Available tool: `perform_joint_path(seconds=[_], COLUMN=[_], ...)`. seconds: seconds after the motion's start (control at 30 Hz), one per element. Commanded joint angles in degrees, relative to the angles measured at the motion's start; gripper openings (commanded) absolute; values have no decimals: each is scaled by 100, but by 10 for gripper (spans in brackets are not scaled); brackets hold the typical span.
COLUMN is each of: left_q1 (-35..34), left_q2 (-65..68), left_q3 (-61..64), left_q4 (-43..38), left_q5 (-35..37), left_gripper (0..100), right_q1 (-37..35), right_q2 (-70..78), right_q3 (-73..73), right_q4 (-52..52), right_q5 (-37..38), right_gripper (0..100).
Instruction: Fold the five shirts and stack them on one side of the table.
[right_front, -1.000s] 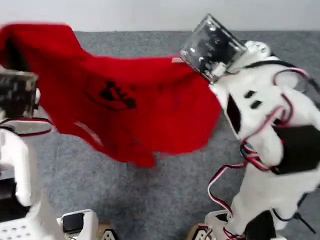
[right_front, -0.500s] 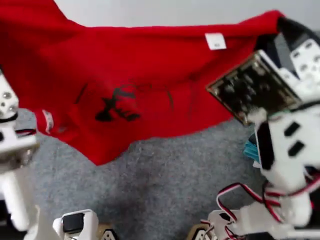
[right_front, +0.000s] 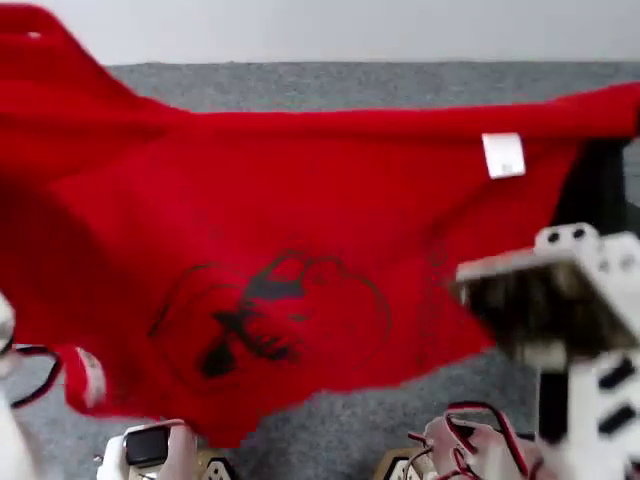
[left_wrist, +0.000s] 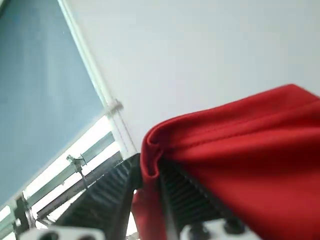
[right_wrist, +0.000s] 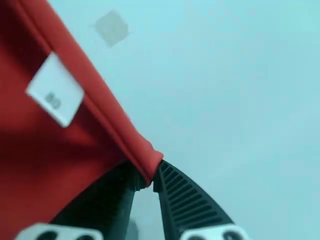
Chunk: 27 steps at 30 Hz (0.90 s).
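Note:
A red shirt (right_front: 300, 220) with a dark print (right_front: 265, 320) and a white label (right_front: 503, 155) hangs spread in the air across the high view, held up by both arms. In the left wrist view my left gripper (left_wrist: 147, 177) is shut on a folded edge of the red shirt (left_wrist: 235, 150), cloth pinched between its black ribbed fingers (left_wrist: 185, 195). In the right wrist view my right gripper (right_wrist: 145, 182) is shut on the hem of the red shirt (right_wrist: 55, 145) near the white label (right_wrist: 55, 95). The right arm's wrist (right_front: 545, 305) stands at the shirt's right side.
Grey felt table (right_front: 330, 85) shows behind the shirt and a strip of it (right_front: 440, 410) below. The arm bases (right_front: 150, 450) sit at the near edge. A pale wall lies behind the table.
Both arms have lifted the shirt higher and pulled it wider; it now hangs closer to the camera and covers most of the table. The label has moved right and down.

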Motion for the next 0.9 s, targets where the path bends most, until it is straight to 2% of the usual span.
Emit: perform_joint_path(seconds=[0.0,0.13,0.23,0.37,0.57,0.77,0.87], left_q1=[18,158,501,1011,1099,967,888], left_q2=[404,695,897,1310,2488,3851,4519], left_q3=[400,1218,1965,2941,3705,3495,3116], left_q4=[158,158,264,176,-1108,-2215,-2681], left_q5=[-70,-149,-712,-1020,-1011,-1011,-1011], left_gripper=[14,14,14,14,14,14,14], right_q1=[110,-198,-541,-945,-1051,-1051,-1042], right_q2=[22,22,92,338,1147,2141,2510], right_q3=[1240,2919,4062,5512,6426,6435,6435], right_q4=[215,215,189,-585,-2334,-3934,-4804], right_q5=[53,62,62,53,53,70,387], right_gripper=[10,10,10,10,10,10,10])
